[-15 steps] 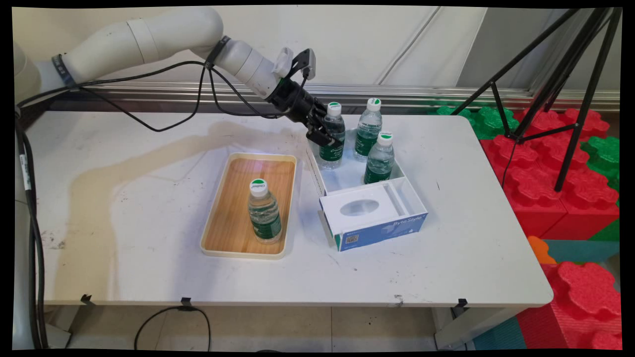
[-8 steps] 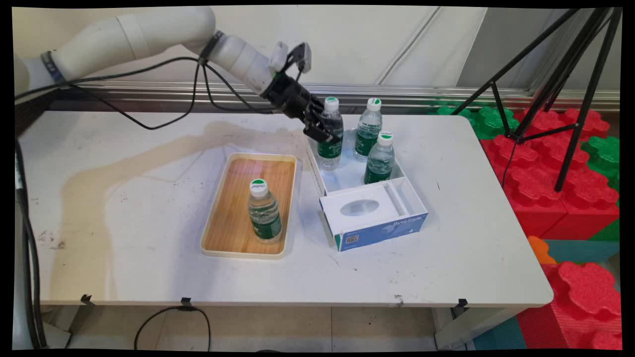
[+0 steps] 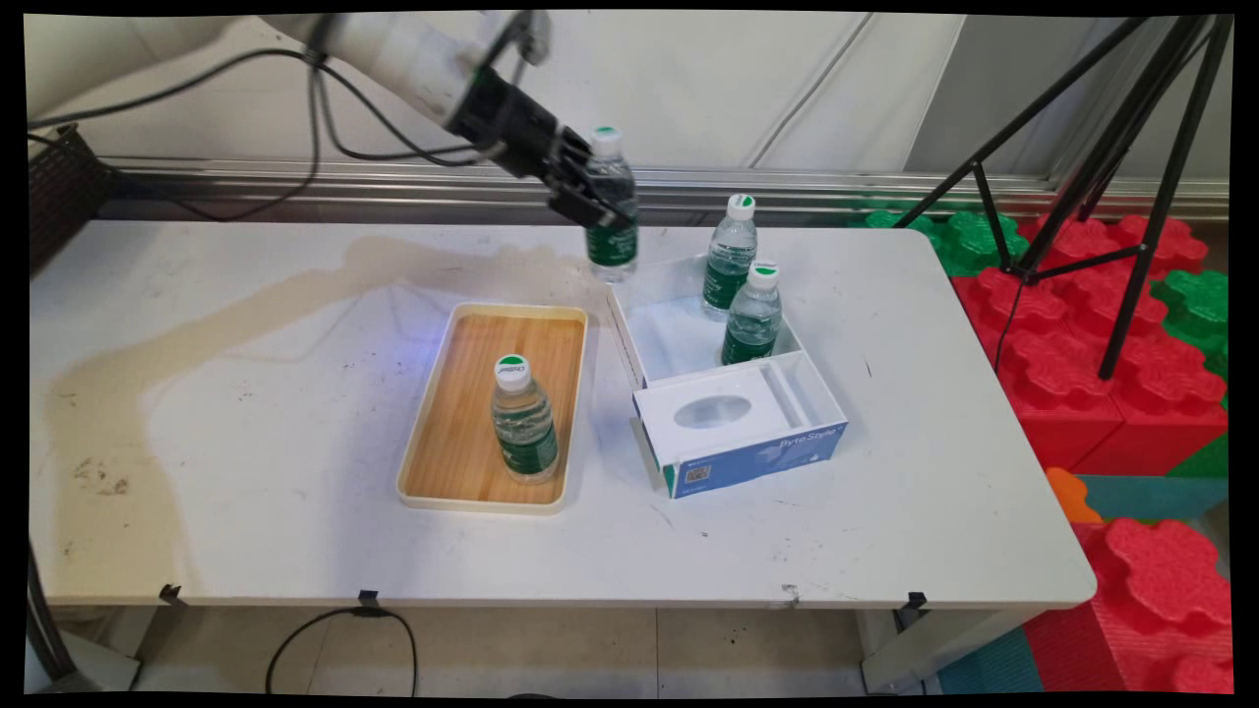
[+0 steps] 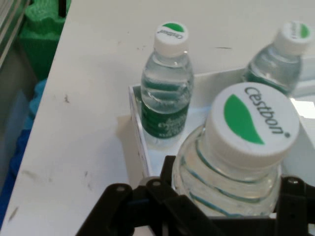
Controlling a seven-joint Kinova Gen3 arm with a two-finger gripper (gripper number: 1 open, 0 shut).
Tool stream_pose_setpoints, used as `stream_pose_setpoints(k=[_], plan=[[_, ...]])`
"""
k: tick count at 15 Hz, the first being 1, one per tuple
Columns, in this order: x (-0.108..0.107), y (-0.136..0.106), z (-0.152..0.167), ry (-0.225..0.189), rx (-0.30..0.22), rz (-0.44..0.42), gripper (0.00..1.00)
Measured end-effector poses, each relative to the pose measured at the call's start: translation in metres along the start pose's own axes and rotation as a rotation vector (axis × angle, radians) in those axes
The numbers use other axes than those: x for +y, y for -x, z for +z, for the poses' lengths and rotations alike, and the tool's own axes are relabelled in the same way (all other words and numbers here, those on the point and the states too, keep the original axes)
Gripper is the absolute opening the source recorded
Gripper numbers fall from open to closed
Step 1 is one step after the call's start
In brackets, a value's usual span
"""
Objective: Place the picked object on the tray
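Note:
My gripper (image 3: 596,206) is shut on a clear water bottle (image 3: 611,202) with a green label and white cap, held upright in the air above the far left corner of the white box (image 3: 657,324). In the hand view the held bottle (image 4: 241,147) fills the lower right, between my gripper's (image 4: 224,201) black fingers. Two more bottles stand in the box, one at the back (image 3: 731,256) and one nearer (image 3: 753,313); both appear in the hand view (image 4: 167,88) (image 4: 280,59). A fourth bottle (image 3: 522,420) stands in the wooden tray (image 3: 472,329).
The white and blue box's folded lid (image 3: 738,418) lies at its near end. A black tripod (image 3: 1102,147) and red and green foam blocks (image 3: 1092,324) stand off the table's right side. A metal rail (image 3: 295,182) runs along the wall behind.
The gripper has lifted the bottle up out of the box and carried it left and higher. The other three bottles have not moved.

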Motion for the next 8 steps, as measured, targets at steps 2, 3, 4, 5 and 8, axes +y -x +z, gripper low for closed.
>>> stream_pose_setpoints(k=[2,3,4,5,8], plan=[[0.008,0.004,-0.021,-0.001,0.0,0.012,0.0],[0.013,0.009,-0.035,0.0,0.0,0.017,0.0],[0.019,0.016,-0.049,0.002,0.0,0.021,0.0],[0.024,0.024,-0.062,0.003,0.0,0.027,0.0],[0.034,0.048,-0.086,-0.005,-0.012,0.059,0.0]])
